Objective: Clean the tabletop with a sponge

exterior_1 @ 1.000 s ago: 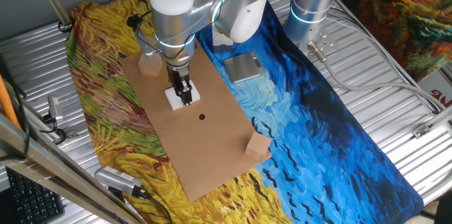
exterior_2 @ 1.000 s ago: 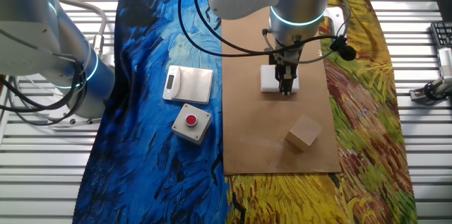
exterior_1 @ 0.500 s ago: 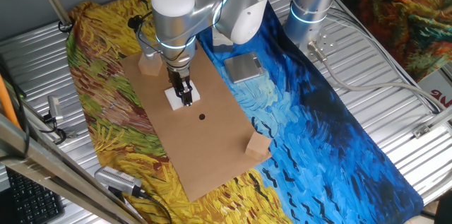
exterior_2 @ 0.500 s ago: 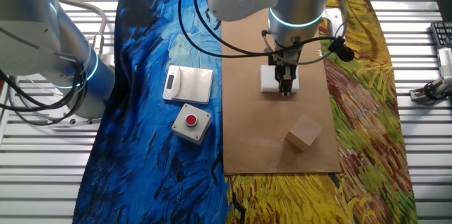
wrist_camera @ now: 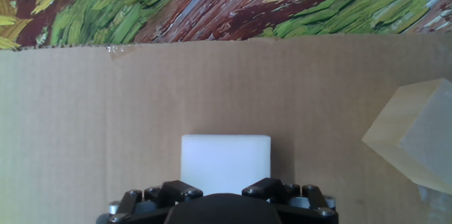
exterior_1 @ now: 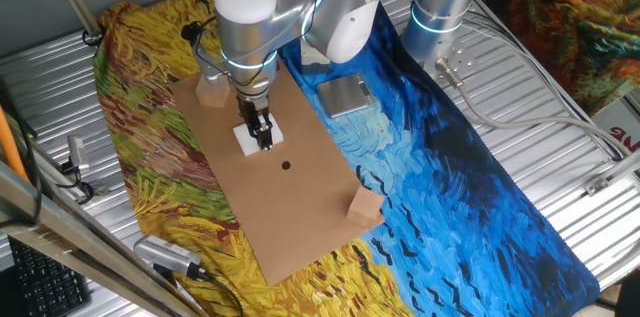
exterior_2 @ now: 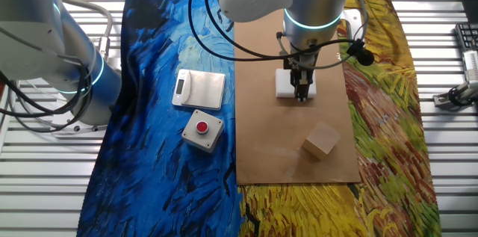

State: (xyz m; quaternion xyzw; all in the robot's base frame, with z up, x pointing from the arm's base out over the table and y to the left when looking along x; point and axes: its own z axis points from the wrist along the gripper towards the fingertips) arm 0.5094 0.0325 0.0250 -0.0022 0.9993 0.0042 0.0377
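While the jaws (exterior_1: 264, 140) are down on the sponge (wrist_camera: 226, 162), the step in hand looks like the grab. In the hand view the white block sits at six o'clock between two dark tips, yet I cannot tell if they pinch it. The sponge lies flat on the brown tabletop (exterior_1: 300, 207). Next, I think, comes a firm squeeze, then a push toward the black spot (exterior_1: 286, 165) at about five o'clock. Farther off stand two wooden cubes (exterior_1: 366, 204), which the wipe should miss.

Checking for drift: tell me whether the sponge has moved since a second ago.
No. The sponge sits equally far from the black spot on the tabletop.
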